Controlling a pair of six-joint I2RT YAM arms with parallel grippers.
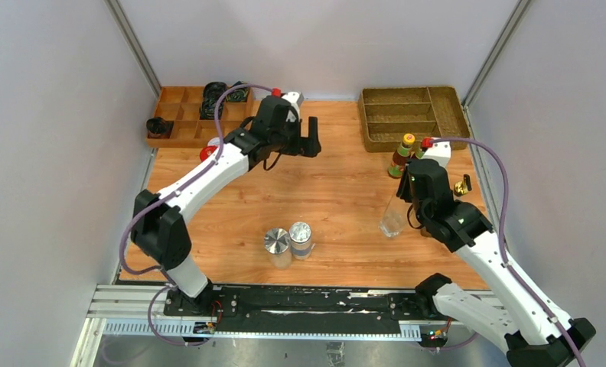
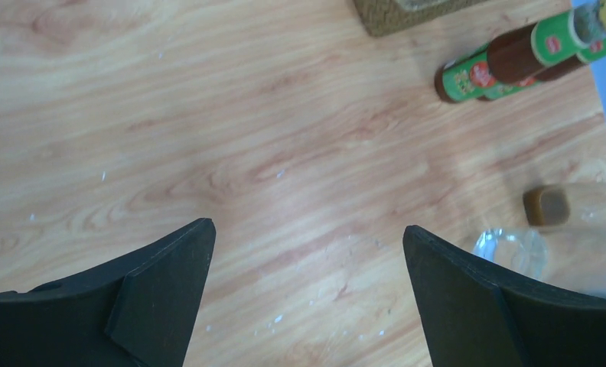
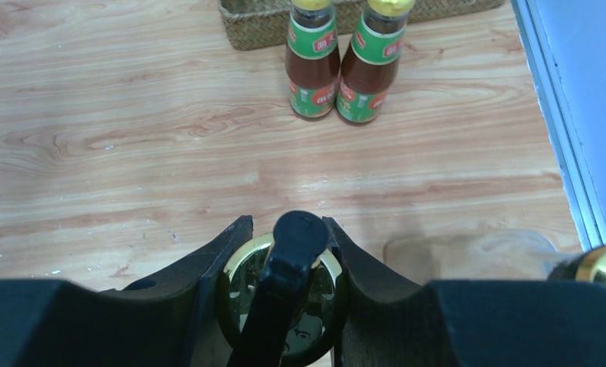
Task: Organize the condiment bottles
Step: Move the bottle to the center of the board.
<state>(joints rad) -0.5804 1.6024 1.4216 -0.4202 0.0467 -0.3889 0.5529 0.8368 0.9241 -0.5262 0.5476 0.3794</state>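
1. The two silver-lidded shakers (image 1: 276, 241) are seen nearest the arm bases, side by side and touching.
2. A clear gold-spouted bottle (image 1: 392, 219) is clasped at its gold collar by the right gripper (image 3: 286, 226). From above, most of its body is visible below the gripper.
3. A second gold-spouted bottle (image 3: 604, 264) is cut off at the right wrist view's edge, so only part of its top can be made out.
4. The two sauce bottles (image 3: 312, 65) are stood touching, just before the wicker tray (image 1: 411, 115).
5. The left gripper (image 2: 307, 229) is spread wide above the tabletop, with nothing between its fingers.
6. A red-lidded jar (image 1: 206, 154) is half hidden behind the left arm, near the wooden divided tray (image 1: 170, 115).
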